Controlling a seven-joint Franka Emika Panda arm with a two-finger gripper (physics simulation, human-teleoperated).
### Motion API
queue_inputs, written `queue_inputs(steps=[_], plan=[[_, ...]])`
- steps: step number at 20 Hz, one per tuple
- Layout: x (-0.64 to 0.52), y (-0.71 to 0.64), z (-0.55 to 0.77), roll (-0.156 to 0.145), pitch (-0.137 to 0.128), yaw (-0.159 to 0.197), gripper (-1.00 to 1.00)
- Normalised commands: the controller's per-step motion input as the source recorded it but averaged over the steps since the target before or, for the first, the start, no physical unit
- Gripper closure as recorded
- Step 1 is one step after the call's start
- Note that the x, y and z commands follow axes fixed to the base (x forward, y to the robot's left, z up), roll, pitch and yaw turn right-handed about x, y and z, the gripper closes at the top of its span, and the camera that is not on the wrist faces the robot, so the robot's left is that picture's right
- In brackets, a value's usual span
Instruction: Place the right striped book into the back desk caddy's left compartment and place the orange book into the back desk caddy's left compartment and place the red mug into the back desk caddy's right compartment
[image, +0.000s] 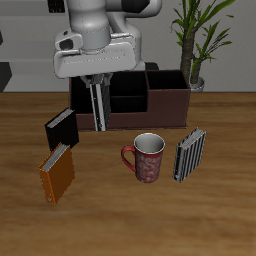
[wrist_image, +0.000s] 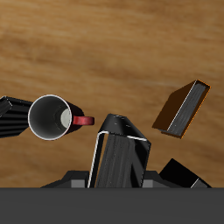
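Table (image: 215, 220): wood-grain top, all items stand on it apart from the held book.

Back desk caddy (image: 150, 103): directly behind the claw, at the far side of the table. Nothing seen inside its compartments from the exterior view.

Gripper (image: 98, 84): clenched on the right striped book (image: 99, 108), which hangs upright beneath the fingers, clear of the table, in front of the caddy's front wall and not in any compartment. Wrist view shows the same book (wrist_image: 122, 159) end-on just below the claw.

Orange book (image: 57, 174): upright, nearer the table's front edge than the claw, off to one side.

Black book (image: 62, 128): between the orange book and the claw, near the claw.

Second striped book (image: 190, 153): upright, on the opposite side of the claw, beyond the mug.

Red mug (image: 147, 158): upright, forward of the claw, handle towards the orange book's side.
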Motion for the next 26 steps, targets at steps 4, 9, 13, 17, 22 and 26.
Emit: queue_inputs(steps=[4,9,13,17,22,26], plan=[[-0.57,-0.18,0.02,0.009,-0.033,0.008,1.0],[-0.58,-0.17,0.06,0.004,-0.027,0.023,1.0],[-0.55,-0.12,0.03,0.024,-0.042,0.116,1.0],[-0.38,-0.09,0.03,0.0,-0.014,0.023,1.0],[-0.55,-0.11,0.06,0.023,-0.028,-0.118,1.0],[-0.36,-0.07,0.04,-0.004,-0.038,-0.074,1.0]])
